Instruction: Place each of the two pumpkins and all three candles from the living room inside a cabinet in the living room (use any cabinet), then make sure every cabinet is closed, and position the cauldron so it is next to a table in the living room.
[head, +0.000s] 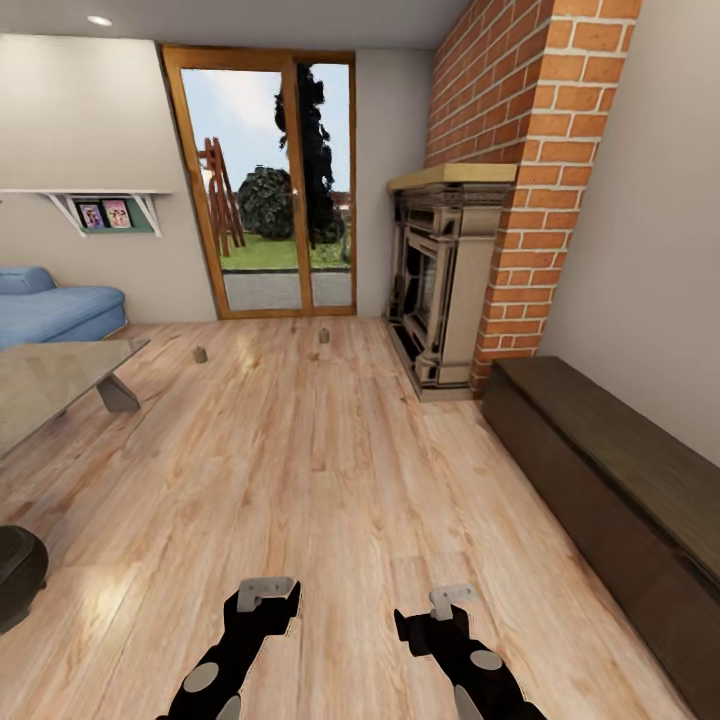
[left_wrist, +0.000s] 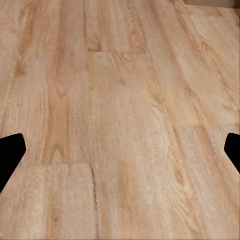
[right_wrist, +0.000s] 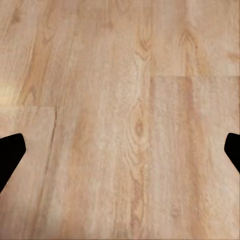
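Two small grey-beige candles stand on the wood floor far ahead, one (head: 200, 354) near the table's far corner and one (head: 323, 337) in front of the glass door. The long dark brown cabinet (head: 600, 470) runs along the right wall with its fronts shut. A dark round cauldron (head: 15, 575) is cut off by the left edge, on the floor near the table (head: 50, 385). The pumpkins are out of view. My left gripper (head: 266, 600) (left_wrist: 120, 155) and right gripper (head: 447, 608) (right_wrist: 120, 155) hang low over bare floor, both open and holding nothing.
A brick fireplace (head: 440, 280) stands beyond the cabinet's far end. A blue sofa (head: 50, 305) sits behind the glass-topped table at left. A glass door (head: 265, 185) closes the far wall. A wide strip of wood floor (head: 330, 470) stretches ahead between table and cabinet.
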